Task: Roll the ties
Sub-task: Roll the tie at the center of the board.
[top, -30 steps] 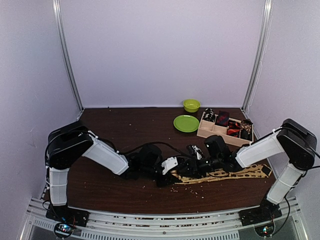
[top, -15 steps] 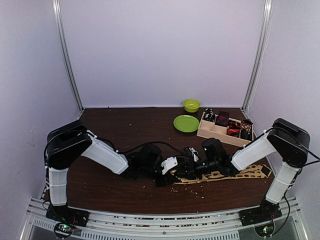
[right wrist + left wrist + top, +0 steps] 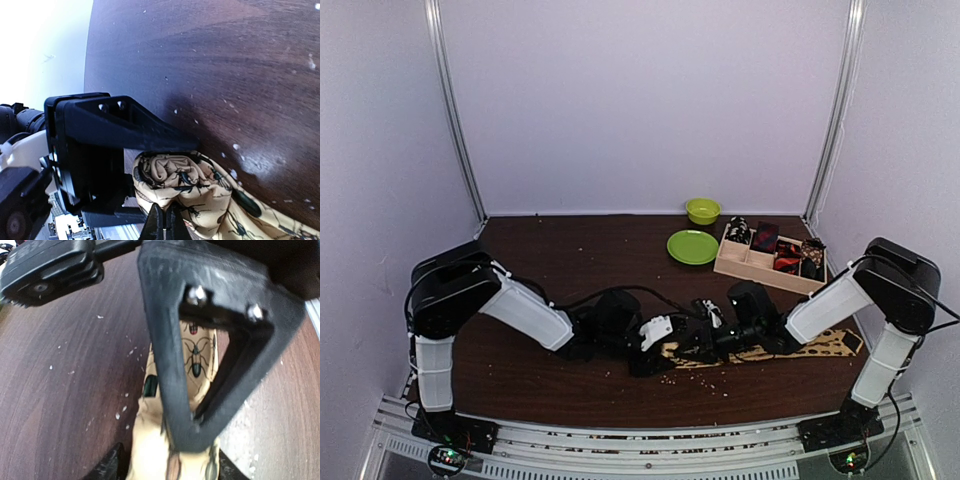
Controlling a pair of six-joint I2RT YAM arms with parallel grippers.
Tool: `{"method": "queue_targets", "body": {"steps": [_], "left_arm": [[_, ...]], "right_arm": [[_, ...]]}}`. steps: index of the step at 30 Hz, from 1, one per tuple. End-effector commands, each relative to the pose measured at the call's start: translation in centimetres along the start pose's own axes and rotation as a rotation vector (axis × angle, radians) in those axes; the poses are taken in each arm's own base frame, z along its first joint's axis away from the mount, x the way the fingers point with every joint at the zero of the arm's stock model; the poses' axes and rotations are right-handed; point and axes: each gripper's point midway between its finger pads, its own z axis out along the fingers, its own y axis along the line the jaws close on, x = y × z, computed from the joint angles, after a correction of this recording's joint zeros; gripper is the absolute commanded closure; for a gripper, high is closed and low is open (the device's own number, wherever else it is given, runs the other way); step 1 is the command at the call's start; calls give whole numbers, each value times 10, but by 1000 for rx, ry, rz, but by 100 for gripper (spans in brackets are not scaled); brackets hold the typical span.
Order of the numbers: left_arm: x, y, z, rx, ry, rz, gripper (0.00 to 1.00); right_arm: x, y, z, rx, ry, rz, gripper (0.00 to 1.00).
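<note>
Right wrist view: the right pincer (image 3: pixel 165 222) is clenched on a bunched fold of the beetle-print tan tie (image 3: pixel 210 195) lying on the table (image 3: pixel 225 75); the left pincer (image 3: pixel 169 470) stands released, straddling it.

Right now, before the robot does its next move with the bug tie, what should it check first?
1. Right gripper shut on the tan tie: ok.
2. Left gripper open around the rolled end: ok.
3. Rolled end tight and neat: not ok, it looks loose and crumpled.
4. Rest of the tie flat on the table: ok.
5. Free slot in the tray: cannot tell.
6. Plate and bowl clear of both arms: ok.
</note>
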Motion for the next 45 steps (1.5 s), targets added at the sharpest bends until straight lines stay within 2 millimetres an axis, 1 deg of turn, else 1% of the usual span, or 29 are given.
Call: {"method": "queue_targets", "body": {"steps": [1,6,13,20,23,25,27,31,32,33,37,38,41,45], "left_arm": [[11,-3,-6,-9,10,-25,43],[-2,-3,-6,-5,-60,-23,40],[-15,-6,-5,8,-151,14,34],[-31,-6,-1,-5,-236,92,31],[-33,-11,7,35,-235,142,32],[-33,-14,13,61,-229,160,34],[-31,-14,19,74,-214,165,40],[-20,-15,22,84,-176,143,64],[-15,-16,22,89,-154,128,68],[-11,-18,21,95,-134,116,70],[6,-21,17,100,-71,68,72],[10,-21,17,101,-54,57,72],[17,-23,17,106,-31,35,72],[18,-23,16,107,-30,22,72]], "right_arm": [[20,-38,-8,127,39,65,100],[20,-45,-15,144,32,73,100],[22,-62,-26,173,23,107,100],[20,-66,-29,187,29,110,100],[19,-66,-30,192,33,109,100],[19,-67,-30,198,37,111,100],[18,-68,-31,200,35,111,100],[13,-58,-33,184,26,81,100],[10,-52,-36,181,19,66,99],[7,-47,-39,181,9,43,94],[-8,-25,-50,180,-34,-27,71],[-12,-19,-51,176,-39,-44,68],[-15,-12,-49,181,-20,-71,65],[-12,-13,-39,177,25,-74,65]]}}
